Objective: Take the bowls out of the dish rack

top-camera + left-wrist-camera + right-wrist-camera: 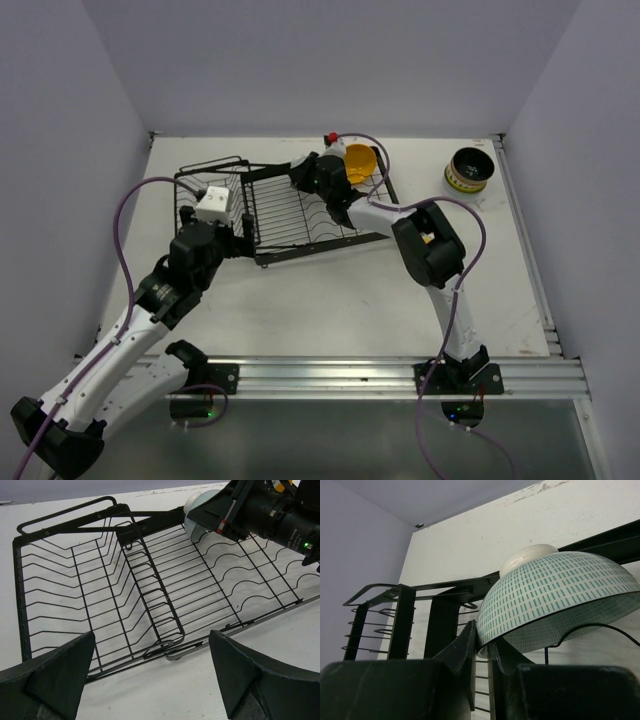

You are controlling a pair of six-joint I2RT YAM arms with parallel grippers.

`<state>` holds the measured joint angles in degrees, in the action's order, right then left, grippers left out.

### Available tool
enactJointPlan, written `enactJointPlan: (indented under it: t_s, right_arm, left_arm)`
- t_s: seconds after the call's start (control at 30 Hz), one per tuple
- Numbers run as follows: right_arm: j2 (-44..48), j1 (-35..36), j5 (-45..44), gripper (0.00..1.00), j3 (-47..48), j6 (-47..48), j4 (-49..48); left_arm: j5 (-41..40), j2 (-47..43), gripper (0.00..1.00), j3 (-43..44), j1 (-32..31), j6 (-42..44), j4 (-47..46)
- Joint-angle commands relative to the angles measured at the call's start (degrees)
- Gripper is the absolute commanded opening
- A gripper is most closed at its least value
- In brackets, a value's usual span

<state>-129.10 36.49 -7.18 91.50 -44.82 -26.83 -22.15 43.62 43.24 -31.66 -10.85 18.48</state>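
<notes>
**Teal-dashed bowl pinched at the rim, far side of the rack**

The dish rack (pixel 300 215) is laid flat on the white counter (pixel 330 300). In the top view its raised basket section is at the left end.

Two bowls can be made out in the rack:
- **White bowl with teal dashes** (pixel 555 595): it's tipped mouth-down over the wavy wires at the far side, with its pale foot ring pointed up. Its rim is clamped by the right tool (pixel 482 639), one finger outside the rim and one tucked under it, closed tight with just the rim's thickness between them. Whether the bowl is resting on the wires or lifted clear of them can't be told from the wrist view. In the left wrist view only a sliver of it shows, the rest being hidden behind the right tool.
- **Orange-yellow bowl** (pixel 360 160): it's parked in the rack's far right corner with its inside turned toward the top camera, just beside the right arm (pixel 430 250).

The left tool (pixel 150 642) is held by the rack's near edge, about where the basket section meets the wavy rows. Its fingers (pixel 55 675) are spread wide apart. Contact with the wire can't be judged.

Off the rack, what looks like a short stack of bowls (pixel 470 170) is set near the counter's far right corner, well apart from the rack. The top one is dark inside and a lime-yellow one shows under it.
</notes>
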Motion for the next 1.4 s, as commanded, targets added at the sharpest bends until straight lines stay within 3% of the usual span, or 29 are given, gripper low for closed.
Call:
enactJointPlan:
  t_s: [0.0,0.17,0.4,0.63,0.93,1.37]
  right_arm:
    - [11.6,-0.5,5.9,0.0,1.5,3.9,-11.9]
    - [13.3,-1.2,6.0,0.0,-2.8,3.9,-15.2]
    - [13.1,-3.4,6.5,0.0,-10.7,-4.9,-24.5]
    - [10.4,-4.0,6.9,0.0,-11.1,-7.4,-30.2]
    - [9.0,-4.0,3.8,0.0,-17.1,-10.9,-44.3]
    - [12.6,-4.0,6.9,0.0,-16.9,-16.7,-42.5]
  left_arm:
    - [-1.9,0.2,1.0,-0.3,-0.3,0.7,-1.7]
    - [-2.5,0.4,1.0,-0.4,-0.4,0.9,-1.6]
    - [-2.4,0.9,1.0,-0.5,-0.4,1.1,-1.8]
    - [-1.9,1.3,1.0,-0.5,-0.3,1.2,-1.9]
    - [-1.2,2.0,1.0,-0.6,-0.4,1.3,-2.1]
    - [-2.9,2.5,1.0,-0.4,-0.3,1.3,-2.0]
